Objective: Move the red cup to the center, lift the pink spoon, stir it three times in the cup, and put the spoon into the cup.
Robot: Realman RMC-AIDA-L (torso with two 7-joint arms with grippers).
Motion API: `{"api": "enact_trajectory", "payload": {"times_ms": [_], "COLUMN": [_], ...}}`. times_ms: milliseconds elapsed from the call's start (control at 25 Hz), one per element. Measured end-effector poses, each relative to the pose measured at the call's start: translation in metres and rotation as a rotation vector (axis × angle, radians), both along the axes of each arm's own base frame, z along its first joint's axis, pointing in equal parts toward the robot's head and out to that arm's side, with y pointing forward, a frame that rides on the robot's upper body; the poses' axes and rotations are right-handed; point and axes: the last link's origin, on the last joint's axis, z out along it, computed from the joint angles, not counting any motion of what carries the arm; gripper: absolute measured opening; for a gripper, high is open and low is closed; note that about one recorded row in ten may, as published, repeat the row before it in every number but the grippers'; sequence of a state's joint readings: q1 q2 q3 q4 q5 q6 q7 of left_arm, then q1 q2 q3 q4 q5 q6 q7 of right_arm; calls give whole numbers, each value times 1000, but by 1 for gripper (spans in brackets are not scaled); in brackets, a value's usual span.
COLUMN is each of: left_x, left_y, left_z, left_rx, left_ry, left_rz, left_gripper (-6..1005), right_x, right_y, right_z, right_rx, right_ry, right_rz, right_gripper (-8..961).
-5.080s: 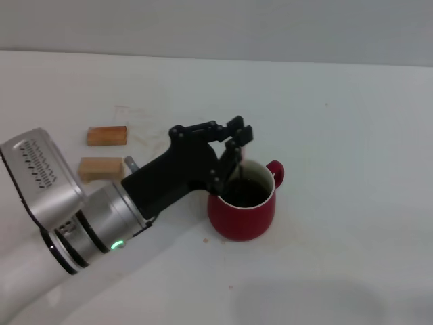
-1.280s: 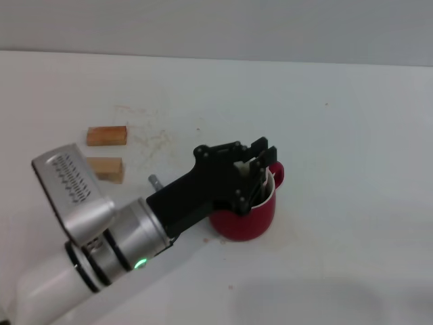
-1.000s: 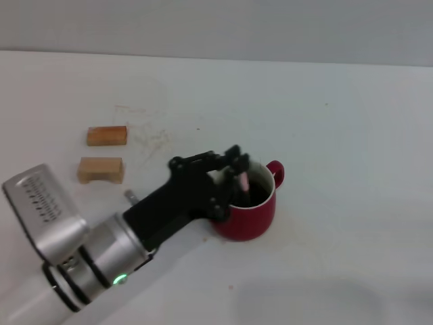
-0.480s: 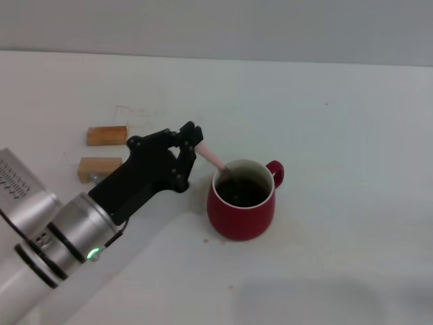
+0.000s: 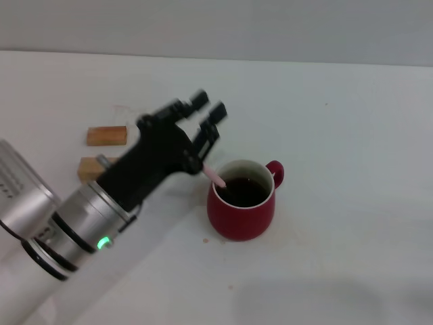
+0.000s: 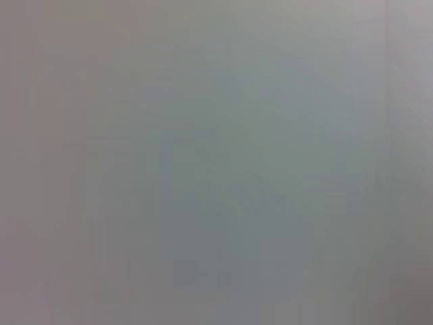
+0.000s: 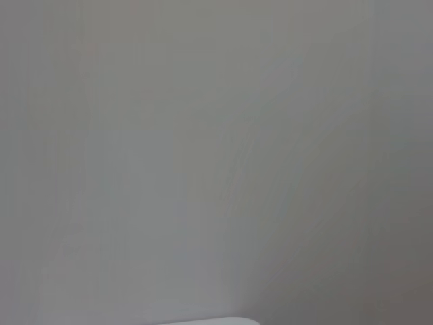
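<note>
The red cup [image 5: 242,203] stands upright on the white table [image 5: 352,135] in the head view, its handle to the right and dark liquid inside. The pink spoon [image 5: 215,177] stands in the cup and leans on the cup's left rim, handle sticking out up and to the left. My left gripper [image 5: 208,112] is open and empty, raised above and to the left of the cup, clear of the spoon. The right gripper is not in view. Both wrist views show only blank grey.
Two tan wooden blocks lie to the left of the arm, one [image 5: 106,135] farther back and one [image 5: 88,167] partly behind the arm. Small brown specks mark the table in front of the cup.
My left gripper has let go of the spoon and moved up and away from the cup. The spoon now rests in the cup against its left rim.
</note>
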State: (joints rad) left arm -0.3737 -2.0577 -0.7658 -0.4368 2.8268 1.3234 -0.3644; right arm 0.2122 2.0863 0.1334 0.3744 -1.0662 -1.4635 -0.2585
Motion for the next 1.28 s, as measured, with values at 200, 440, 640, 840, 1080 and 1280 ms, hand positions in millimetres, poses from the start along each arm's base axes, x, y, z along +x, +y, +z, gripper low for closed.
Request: {"api": "enact_trajectory", "payload": {"times_ms": [200,440,640,840,1080,1280], "left_x": [-22,-70,-126,-137,-138,-138], "left_y": [22,34,26,13,9,9], "left_z": [35,79,102,102,97,96], "left_rx": [307,505,574,582,559,556], "left_ry": [97,128,193,208,210,212], "left_rz": [108,349,579,608,609,611], "left_gripper": [310,455,624,823,862,862], "right_x": [-1,-13,-23,-26,-28,-29], "right_y": [0,-7,-11,-9,-7,-7], "right_z": [2,8,6,3,2,1], "right_rx": [11,61,61,53,47,43], "right_ry": [-7,-47,-64,-51,-51,-51], "right_rz": [8,74,130,142,154,161], "right_gripper": [1,1,1,1,1,1]}}
